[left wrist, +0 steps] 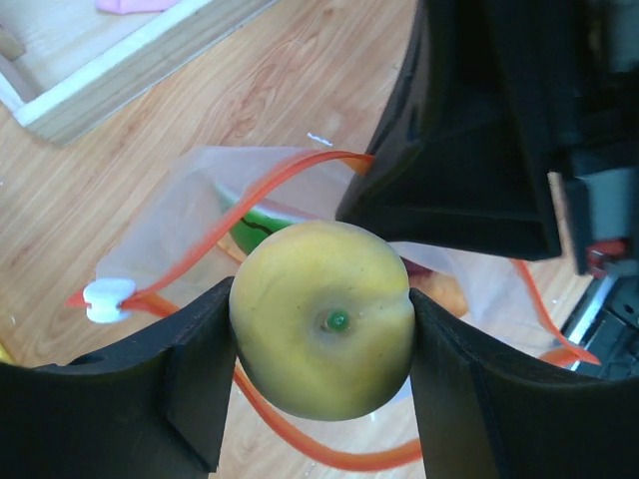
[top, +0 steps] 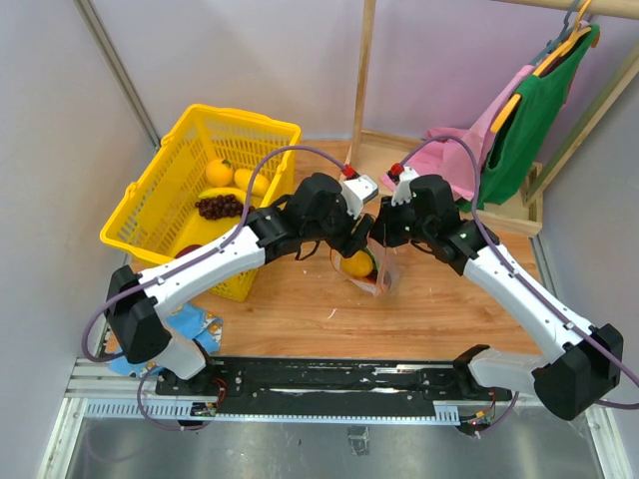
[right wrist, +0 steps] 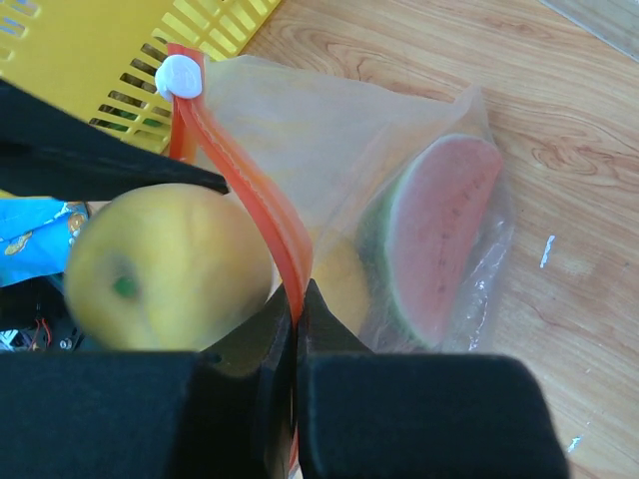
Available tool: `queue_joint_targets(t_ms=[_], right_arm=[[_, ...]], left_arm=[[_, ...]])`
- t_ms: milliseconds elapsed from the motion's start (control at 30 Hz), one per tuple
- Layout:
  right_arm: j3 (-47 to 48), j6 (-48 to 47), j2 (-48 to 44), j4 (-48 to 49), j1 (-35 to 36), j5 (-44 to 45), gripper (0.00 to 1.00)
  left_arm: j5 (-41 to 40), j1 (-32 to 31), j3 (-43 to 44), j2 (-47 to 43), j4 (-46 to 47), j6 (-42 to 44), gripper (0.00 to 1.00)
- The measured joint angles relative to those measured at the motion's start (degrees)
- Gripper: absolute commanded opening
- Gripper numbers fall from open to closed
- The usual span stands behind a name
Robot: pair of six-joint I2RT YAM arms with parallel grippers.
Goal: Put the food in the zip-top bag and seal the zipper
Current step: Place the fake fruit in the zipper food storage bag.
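A yellow fruit (left wrist: 319, 334) is clamped between the fingers of the left gripper (top: 356, 242), at the bag's open mouth. The red zipper (right wrist: 250, 185) is pinched by the right gripper (right wrist: 298, 304), its jaws pressed together on the strip. The bag (right wrist: 339, 140) is seen at the middle of the table (top: 300, 319), a watermelon wedge (right wrist: 439, 230) inside. Farther left, more food is seen in the basket (top: 160, 190).

We see a wooden table (top: 300, 314) carrying 1 yellow basket (top: 150, 195) at left, the clear zip-top bag (top: 387, 275) mid-table, a blue packet (top: 196, 325) near the front-left edge, and a wooden tray (top: 504, 218) at back right.
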Motion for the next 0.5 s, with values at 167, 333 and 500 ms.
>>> queue_joint_targets(t_ms=[167,333,500], right_arm=[[0.0,0.0,-0.3,-0.3,0.0,0.1,0.02],[0.0,0.1,-0.3,-0.4,0.0,0.0,0.02],[0.0,0.1,-0.3,-0.4,0.0,-0.5,0.02]], left_arm=[[-2.6,0.0,-0.3,3.0,0.9,0.0,0.45],[-6.3,0.0,-1.6,4.5,2.8,-0.7,0.58],[-11.0,-0.2,-2.3,5.3,4.8,-1.4,0.71]])
